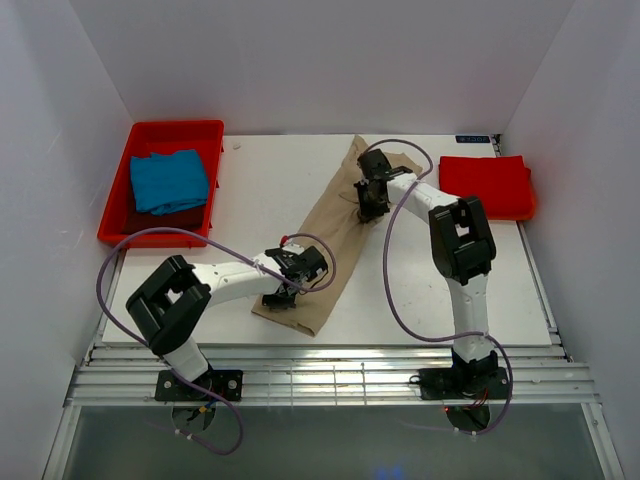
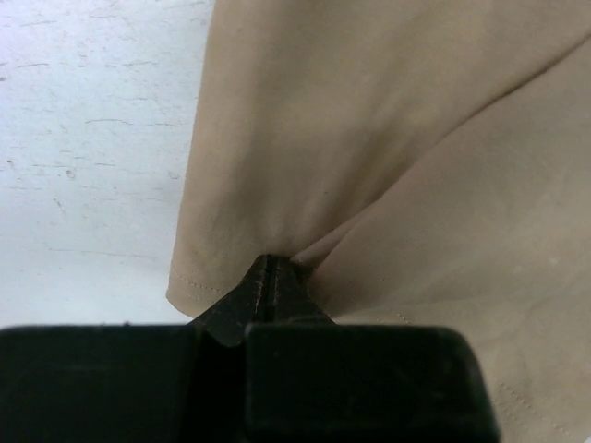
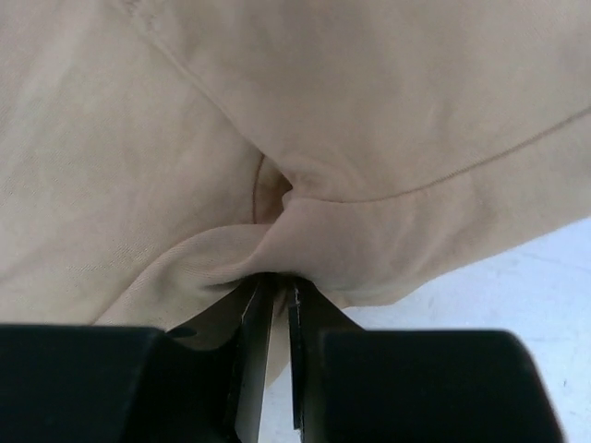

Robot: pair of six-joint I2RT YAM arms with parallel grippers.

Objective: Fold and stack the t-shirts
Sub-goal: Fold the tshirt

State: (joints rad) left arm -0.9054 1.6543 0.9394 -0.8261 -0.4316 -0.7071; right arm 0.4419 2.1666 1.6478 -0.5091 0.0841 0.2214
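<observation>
The tan-beige t-shirt [image 1: 335, 235] lies in a long diagonal strip on the white table [image 1: 270, 190]. My left gripper [image 1: 285, 290] is shut on its near end; in the left wrist view the cloth [image 2: 369, 138] puckers into the closed tips [image 2: 268, 268]. My right gripper [image 1: 370, 205] is shut on the far end; in the right wrist view a fold of cloth [image 3: 305, 120] is pinched at the tips [image 3: 277, 281]. The blue t-shirt [image 1: 168, 180] lies folded in the red tray [image 1: 205, 135]. The red t-shirt [image 1: 485, 185] lies folded at the back right.
The red plastic tray stands at the back left corner. White walls close in the table on three sides. Purple cables [image 1: 395, 270] loop from both arms over the table. A slatted rail [image 1: 330, 370] runs along the near edge.
</observation>
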